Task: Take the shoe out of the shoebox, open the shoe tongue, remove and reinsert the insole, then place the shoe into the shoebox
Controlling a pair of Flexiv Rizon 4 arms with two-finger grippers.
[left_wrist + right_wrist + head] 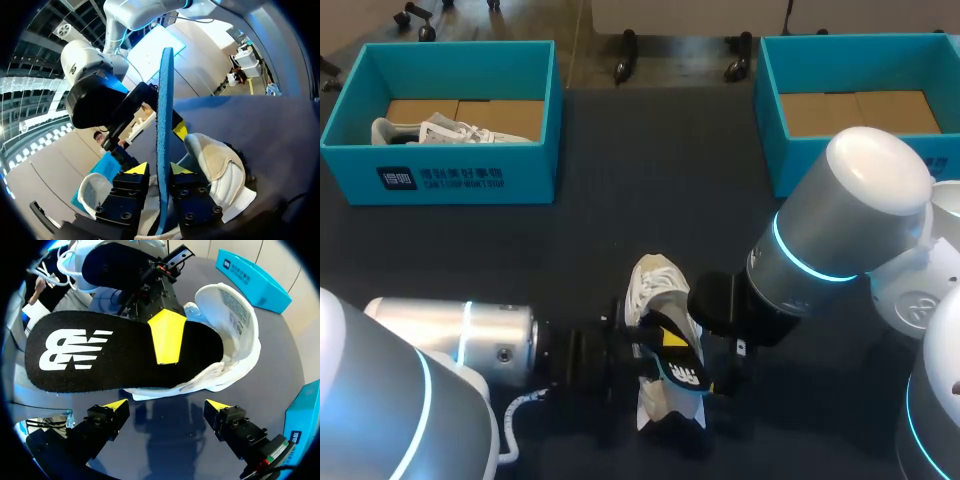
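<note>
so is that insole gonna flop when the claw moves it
Probably holds its shape: the insole stands nearly straight out of the left claw, no visible droop. It looks thin, so likely light. Its fuzzy top face should grip rather than slip.

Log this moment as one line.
left gripper shut on black foam insole | right gripper open, facing insole | white sneaker on dark table

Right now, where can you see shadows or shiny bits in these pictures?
Head view: a bright sheen on the white shell of the right arm, and a faint shadow by the shoe on the table. Right wrist view: the insole throws a shadow on the table between the open right tool's tips. Left wrist view: the left tool pinches the insole, its yellow tips brightly lit.
</note>
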